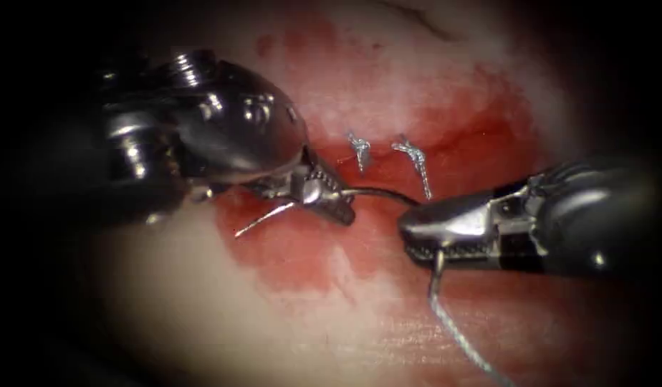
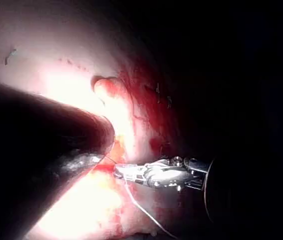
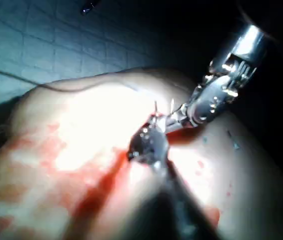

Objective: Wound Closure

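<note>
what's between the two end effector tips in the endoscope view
A thin dark curved steel needle spans the gap above the red-stained tissue, held by the left end effector and the right end effector.

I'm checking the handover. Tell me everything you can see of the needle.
The needle is thin, curved, bright metal, out of the tissue, above the red fluid. The left tool grips it behind its bare point; the right tool holds its tail end, where the thread hangs down.
</note>
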Controlling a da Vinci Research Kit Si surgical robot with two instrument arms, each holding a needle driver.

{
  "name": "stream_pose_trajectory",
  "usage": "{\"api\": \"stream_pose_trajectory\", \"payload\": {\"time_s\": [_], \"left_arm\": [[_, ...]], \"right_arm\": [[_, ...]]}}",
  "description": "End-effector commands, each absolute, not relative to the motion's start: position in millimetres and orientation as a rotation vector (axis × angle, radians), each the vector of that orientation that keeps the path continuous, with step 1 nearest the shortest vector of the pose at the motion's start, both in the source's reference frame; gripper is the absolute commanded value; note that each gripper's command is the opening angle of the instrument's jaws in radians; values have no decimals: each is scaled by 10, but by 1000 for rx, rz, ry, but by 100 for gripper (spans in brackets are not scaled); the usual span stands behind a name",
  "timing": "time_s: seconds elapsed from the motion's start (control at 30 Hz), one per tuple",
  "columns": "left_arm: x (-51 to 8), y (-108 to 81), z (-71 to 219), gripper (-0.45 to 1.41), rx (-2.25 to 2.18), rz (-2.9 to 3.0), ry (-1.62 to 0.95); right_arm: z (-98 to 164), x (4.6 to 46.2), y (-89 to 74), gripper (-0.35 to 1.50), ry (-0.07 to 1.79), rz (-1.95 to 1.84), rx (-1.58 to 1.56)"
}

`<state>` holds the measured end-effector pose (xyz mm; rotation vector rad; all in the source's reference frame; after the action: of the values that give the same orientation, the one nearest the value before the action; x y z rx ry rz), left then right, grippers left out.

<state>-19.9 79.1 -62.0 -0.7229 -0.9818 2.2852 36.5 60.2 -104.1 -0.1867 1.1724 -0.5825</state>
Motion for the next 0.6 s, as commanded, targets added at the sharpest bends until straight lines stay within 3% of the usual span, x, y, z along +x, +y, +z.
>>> {"api": "stream_pose_trajectory", "payload": {"time_s": [0.03, 0.2, 0.27, 0.33, 0.4, 0.43, 0.53, 0.6], "left_arm": [[-204, 797, -617, -35, -711, 2255, -985], [-208, 790, -612, -35, -700, 2154, -988], [-209, 790, -610, -35, -745, 2116, -977], [-210, 791, -608, -35, -777, 2078, -969], [-209, 790, -605, -35, -809, 2060, -962], [-209, 789, -604, -35, -820, 2049, -962], [-208, 776, -602, -35, -903, 1976, -933], [-207, 770, -601, -35, -954, 1939, -917]], "right_arm": [[-1037, 375, 603, -35, 1176, -582, -190], [-1038, 375, 608, -35, 1183, -483, -123], [-1039, 374, 611, -15, 1186, -409, -84], [-1039, 374, 611, 25, 1189, -375, -66], [-1038, 373, 614, 44, 1203, -301, -39], [-1037, 373, 615, 47, 1207, -267, -21], [-1031, 363, 616, 34, 1218, -47, 94], [-1028, 359, 617, 47, 1211, 19, 93]]}}
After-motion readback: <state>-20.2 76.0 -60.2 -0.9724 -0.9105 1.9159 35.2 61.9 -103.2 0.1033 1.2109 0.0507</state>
